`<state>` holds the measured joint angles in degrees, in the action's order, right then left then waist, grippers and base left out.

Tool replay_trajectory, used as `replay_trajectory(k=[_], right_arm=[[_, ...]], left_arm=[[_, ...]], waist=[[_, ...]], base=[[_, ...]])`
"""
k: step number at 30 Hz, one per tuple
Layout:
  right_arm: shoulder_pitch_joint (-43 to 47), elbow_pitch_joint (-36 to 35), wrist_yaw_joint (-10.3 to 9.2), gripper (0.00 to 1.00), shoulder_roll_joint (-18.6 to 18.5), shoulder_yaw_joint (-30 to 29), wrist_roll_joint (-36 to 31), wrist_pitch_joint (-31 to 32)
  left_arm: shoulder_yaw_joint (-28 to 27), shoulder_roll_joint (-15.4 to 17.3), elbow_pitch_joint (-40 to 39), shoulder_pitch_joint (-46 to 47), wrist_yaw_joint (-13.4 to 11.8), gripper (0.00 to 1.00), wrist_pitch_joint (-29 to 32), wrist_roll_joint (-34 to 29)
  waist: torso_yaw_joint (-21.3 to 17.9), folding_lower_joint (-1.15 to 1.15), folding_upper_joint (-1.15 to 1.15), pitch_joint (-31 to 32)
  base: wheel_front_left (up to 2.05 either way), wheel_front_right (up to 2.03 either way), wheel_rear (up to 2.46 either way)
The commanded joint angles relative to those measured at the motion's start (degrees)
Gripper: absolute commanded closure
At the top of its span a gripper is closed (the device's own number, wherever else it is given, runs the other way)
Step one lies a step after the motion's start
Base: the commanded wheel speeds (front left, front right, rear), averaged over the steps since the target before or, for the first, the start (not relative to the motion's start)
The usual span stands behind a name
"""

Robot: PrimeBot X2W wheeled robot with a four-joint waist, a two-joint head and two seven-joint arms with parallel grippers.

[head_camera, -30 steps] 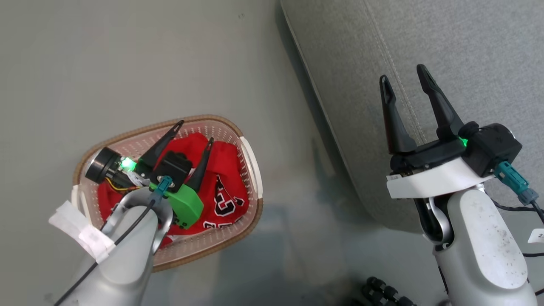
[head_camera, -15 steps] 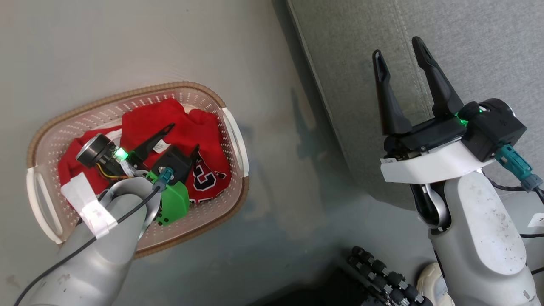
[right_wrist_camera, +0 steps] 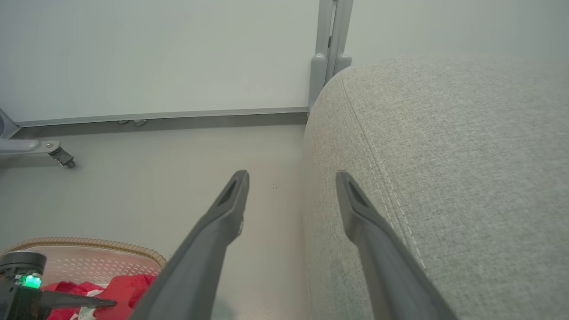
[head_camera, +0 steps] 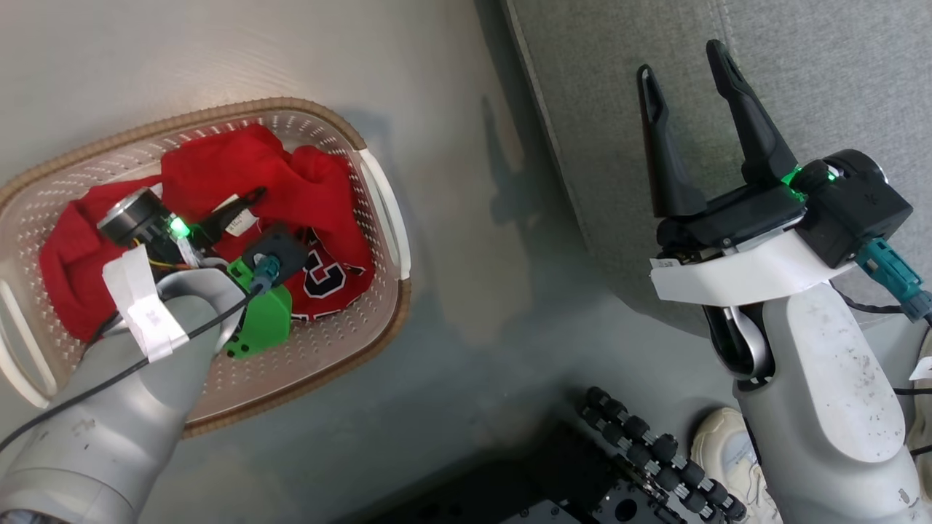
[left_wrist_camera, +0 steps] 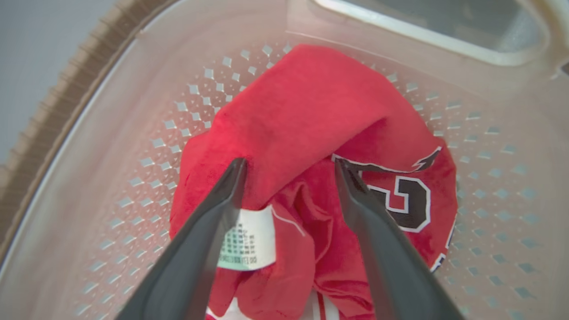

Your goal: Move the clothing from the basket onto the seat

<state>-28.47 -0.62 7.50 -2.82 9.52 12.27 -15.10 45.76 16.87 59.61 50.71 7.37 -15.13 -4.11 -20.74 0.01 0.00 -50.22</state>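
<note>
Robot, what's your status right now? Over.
Left pincer open, down in basket, astride red clothing, not yet closed. Right pincer open, empty, beside seat edge. No obstacle seen between basket and seat.

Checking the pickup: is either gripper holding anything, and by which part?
Nothing is held: left gripper open astride a jersey fold; right gripper open, empty.
</note>
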Motion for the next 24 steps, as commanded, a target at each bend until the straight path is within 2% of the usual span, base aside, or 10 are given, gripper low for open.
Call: replay_trajectory(k=[1, 7, 15, 16, 17, 18, 24], right_arm=[[-0.51, -0.33, -0.02, 0.0, -0.13, -0.13, 0.4, -0.11], [-0.79, -0.72, -0.02, 0.0, -0.13, 0.47, 0.54, -0.11], [-0.69, -1.33, -0.02, 0.0, -0.13, 0.61, 0.54, -0.11], [-0.64, -1.38, -0.02, 0.0, -0.13, 0.55, 0.45, -0.11], [-0.58, -1.42, -0.02, 0.0, -0.13, 0.44, 0.32, -0.11], [-0.55, -1.31, -0.02, 0.0, -0.13, 0.4, 0.11, -0.11], [-1.01, -0.92, -0.02, 0.0, -0.13, 0.6, -0.19, -0.11]], left_arm=[[0.53, 0.58, 0.39, 1.47, 0.14, 0.0, -0.04, -0.29], [3.44, 0.78, 3.36, 5.02, 0.14, 0.0, -0.04, -0.66], [6.8, -0.87, 7.49, 8.19, 0.15, 0.0, -0.04, -0.07], [7.18, -1.04, 7.71, 8.53, 0.15, 0.41, -0.04, -0.07], [7.6, -1.34, 7.67, 8.9, 0.14, 0.89, -0.04, -0.01], [8.36, -1.73, 7.66, 8.89, 0.15, 1.0, -0.04, 0.35], [9.98, -2.27, 6.51, 8.14, 0.15, 1.0, -0.04, 2.29]], waist=[[-0.29, -0.01, 0.0, -1.52], [-0.52, -0.01, 0.0, -4.06], [-0.69, -0.01, 0.0, -5.72], [-0.62, -0.01, 0.0, -5.77], [-0.49, -0.01, 0.0, -5.78], [-0.21, -0.01, 0.0, -5.6], [0.52, -0.01, 0.0, -3.97]], base=[[0.0, 0.0, 0.0], [0.0, 0.0, 0.0], [0.0, 0.0, 0.0], [0.0, 0.0, 0.0], [0.0, 0.0, 0.0], [0.0, 0.0, 0.0], [0.0, 0.0, 0.0]])
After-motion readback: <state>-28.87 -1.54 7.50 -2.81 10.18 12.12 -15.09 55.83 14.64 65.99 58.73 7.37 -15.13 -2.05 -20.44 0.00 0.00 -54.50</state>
